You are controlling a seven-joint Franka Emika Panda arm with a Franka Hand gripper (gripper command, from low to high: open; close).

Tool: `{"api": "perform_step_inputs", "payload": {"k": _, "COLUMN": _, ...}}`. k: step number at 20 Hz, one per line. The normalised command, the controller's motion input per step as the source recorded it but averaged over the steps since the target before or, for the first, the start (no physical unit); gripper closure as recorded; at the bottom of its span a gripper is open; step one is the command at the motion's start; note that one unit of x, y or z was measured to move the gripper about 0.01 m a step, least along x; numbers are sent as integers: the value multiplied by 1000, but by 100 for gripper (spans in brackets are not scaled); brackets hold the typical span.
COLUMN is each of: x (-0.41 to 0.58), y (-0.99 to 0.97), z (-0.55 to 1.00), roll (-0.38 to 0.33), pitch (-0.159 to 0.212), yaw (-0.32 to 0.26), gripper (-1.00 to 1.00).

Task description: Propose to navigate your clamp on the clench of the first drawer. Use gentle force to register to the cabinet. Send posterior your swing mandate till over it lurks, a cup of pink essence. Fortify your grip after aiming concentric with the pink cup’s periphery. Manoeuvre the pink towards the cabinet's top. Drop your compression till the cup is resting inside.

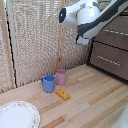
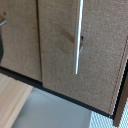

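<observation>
The pink cup (image 1: 61, 76) stands upright on the wooden table (image 1: 95, 100), just beside the blue cup (image 1: 48, 83), near the table's back edge. The clamp is hidden; whether its fingers are released or clenched cannot be told. The cabinet (image 1: 112, 50) stands at the exterior view's right.

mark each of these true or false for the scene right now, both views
1. The pink cup stands upright beside the blue cup. True.
2. The pink cup sits on the plate. False: it stands on the wooden table, apart from the plate.
3. The clamp holds the pink cup. False: the arm is up near the cabinet.
4. A small yellow block lies on the table near the cups. True.
5. The wrist view shows a slim silver bar handle. True.
</observation>
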Motion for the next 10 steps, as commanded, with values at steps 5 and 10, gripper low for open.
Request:
{"api": "perform_step_inputs", "payload": {"k": 5, "x": -117, "y": -555, "z": -91, "roll": -118, "pitch": 0, "yaw": 55, "gripper": -100}}
{"api": "perform_step_inputs", "payload": {"k": 10, "x": -91, "y": -581, "z": -69, "roll": -103, "pitch": 0, "yaw": 114, "gripper": -100}}
